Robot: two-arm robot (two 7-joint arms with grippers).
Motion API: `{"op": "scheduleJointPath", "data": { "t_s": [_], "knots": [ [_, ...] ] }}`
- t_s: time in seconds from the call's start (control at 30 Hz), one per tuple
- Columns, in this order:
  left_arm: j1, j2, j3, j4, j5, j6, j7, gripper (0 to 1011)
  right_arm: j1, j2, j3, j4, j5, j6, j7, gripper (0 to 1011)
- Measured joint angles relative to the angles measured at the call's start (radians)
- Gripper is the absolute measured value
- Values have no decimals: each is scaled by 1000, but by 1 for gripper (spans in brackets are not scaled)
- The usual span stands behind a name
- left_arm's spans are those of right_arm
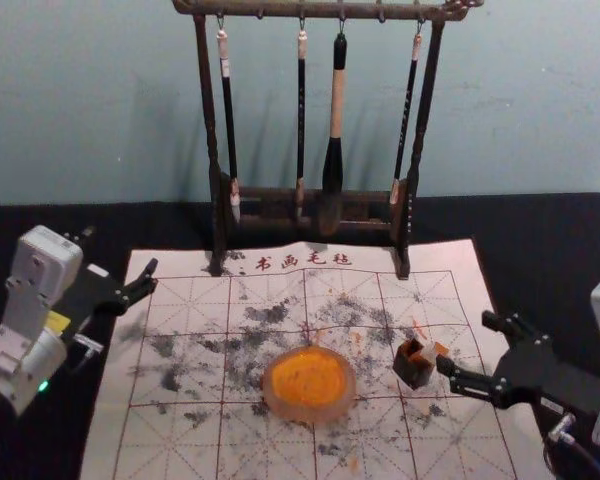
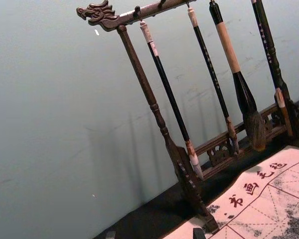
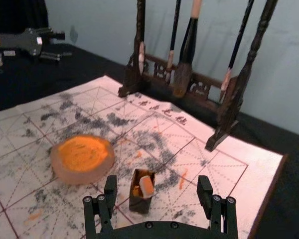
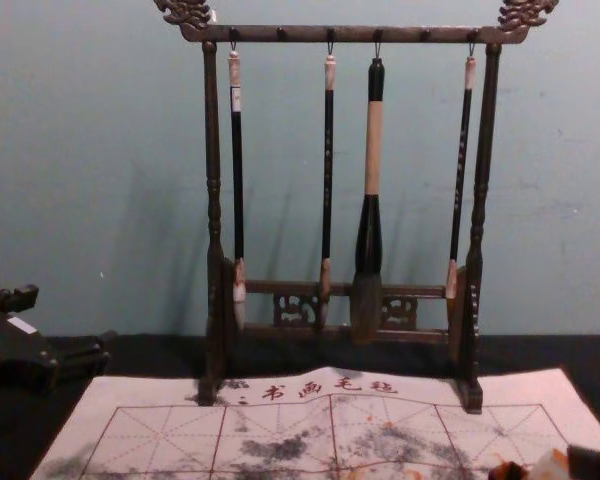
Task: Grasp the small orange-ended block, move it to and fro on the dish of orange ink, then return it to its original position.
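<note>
The small orange-ended block (image 1: 434, 351) leans in a small dark box (image 1: 414, 368) on the mat, its pale side and orange end showing. In the right wrist view the block (image 3: 147, 185) sticks up out of the box (image 3: 139, 204). My right gripper (image 1: 467, 343) is open just to the right of the box; in its wrist view the gripper (image 3: 157, 184) has its fingertips apart, with the block between them in the picture, untouched. The dish of orange ink (image 1: 309, 384) lies left of the box. My left gripper (image 1: 120, 252) is parked open at the mat's left edge.
A wooden rack (image 1: 217, 150) with several hanging brushes stands behind, its feet at the far edge of the ink-stained mat (image 1: 170, 440). Black cloth (image 1: 540, 225) covers the table around the mat, and a wall (image 4: 100, 150) rises behind the rack.
</note>
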Motion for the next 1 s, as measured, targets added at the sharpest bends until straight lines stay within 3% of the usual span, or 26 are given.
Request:
{"op": "scheduleJointPath", "data": {
  "t_s": [0.53, 1.0],
  "knots": [
    [0, 0, 0, 0, 0, 0, 0, 1001, 39, -50, -11, 68, -54, 25, 45, 1000],
    [0, 0, 0, 0, 0, 0, 0, 1002, 66, -80, -7, 106, -73, 37, 78, 1000]
  ]
}}
